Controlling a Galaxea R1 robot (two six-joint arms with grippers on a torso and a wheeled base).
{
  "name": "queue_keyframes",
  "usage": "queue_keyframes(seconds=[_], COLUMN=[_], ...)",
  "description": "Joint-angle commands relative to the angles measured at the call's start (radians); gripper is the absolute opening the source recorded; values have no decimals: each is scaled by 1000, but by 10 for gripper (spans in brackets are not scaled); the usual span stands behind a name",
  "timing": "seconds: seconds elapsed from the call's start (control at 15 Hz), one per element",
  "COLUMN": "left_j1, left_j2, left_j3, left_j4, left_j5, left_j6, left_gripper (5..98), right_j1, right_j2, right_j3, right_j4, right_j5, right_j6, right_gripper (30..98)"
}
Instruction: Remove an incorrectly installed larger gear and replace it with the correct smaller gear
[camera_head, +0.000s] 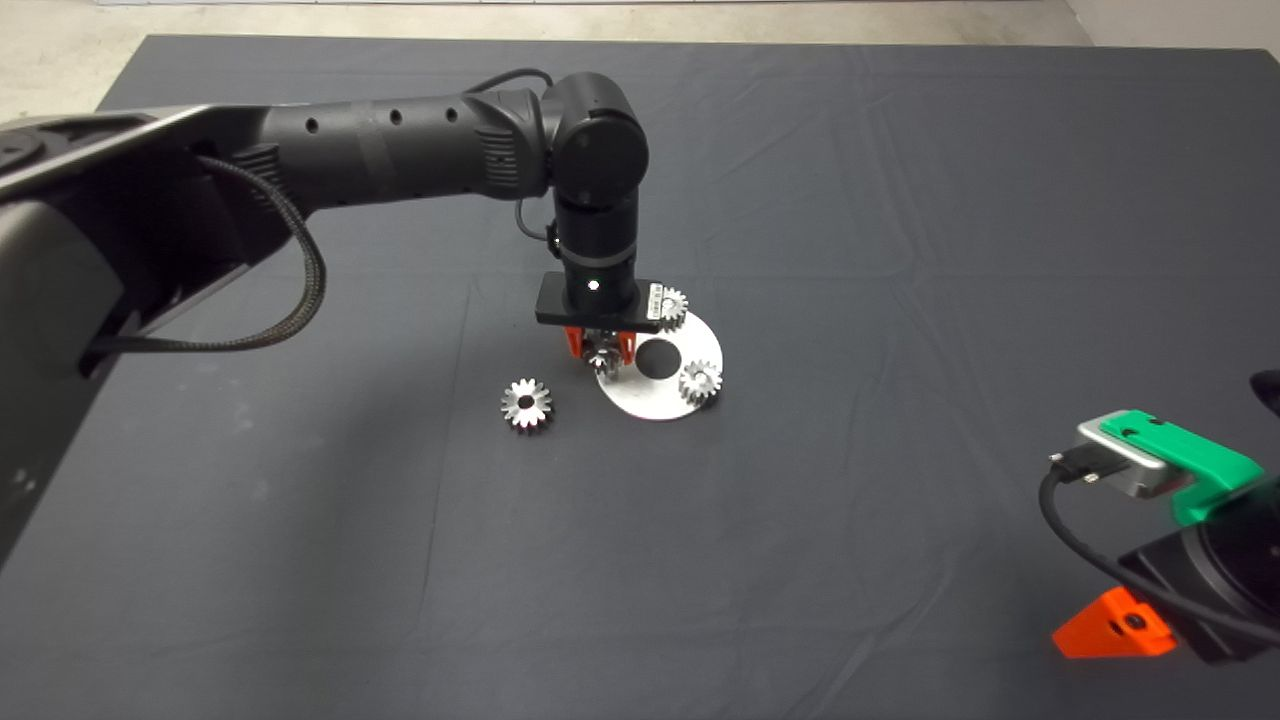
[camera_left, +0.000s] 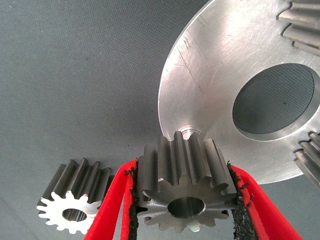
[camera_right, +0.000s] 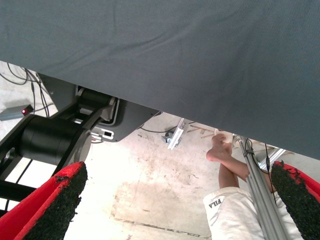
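The left gripper (camera_left: 182, 200) has its jaws clenched on a darker grey, shiny steel spur gear with a round centre hole (camera_left: 182, 187), the black pads pressing its toothed flanks from both sides. It holds this larger gear at the near-left rim of a flat round silver metal disc with a large centre hole (camera_head: 700, 345), which lies on the dark-matted tabletop (camera_head: 900, 250). Two small silver spur gears (camera_head: 700, 380) sit on the disc, one at its far edge and one at its right edge. A small silver spur gear with a pale whitish face (camera_head: 527, 404) lies on the mat just left of the disc, apart from it. The right gripper (camera_right: 175, 200) waits at the lower right corner of the tabletop with its jaws spread wide, gripping nothing; a person's bare foot and leg (camera_right: 225, 155) show on the floor beyond.
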Motion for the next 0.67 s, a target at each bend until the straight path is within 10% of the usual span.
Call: queue_keyframes(seconds=[0.0, 0.6], left_j1=[-23, -18], left_j2=[8, 10], left_j3=[10, 2], left_j4=[-14, -11], left_j5=[10, 8], left_j6=[6, 4], left_gripper=[360, 360], right_j1=[9, 9], right_j2=[3, 2], right_j3=[3, 3], right_j4=[31, 31], right_j5=[-57, -58], right_j6=[3, 2], right_gripper=[969, 969])
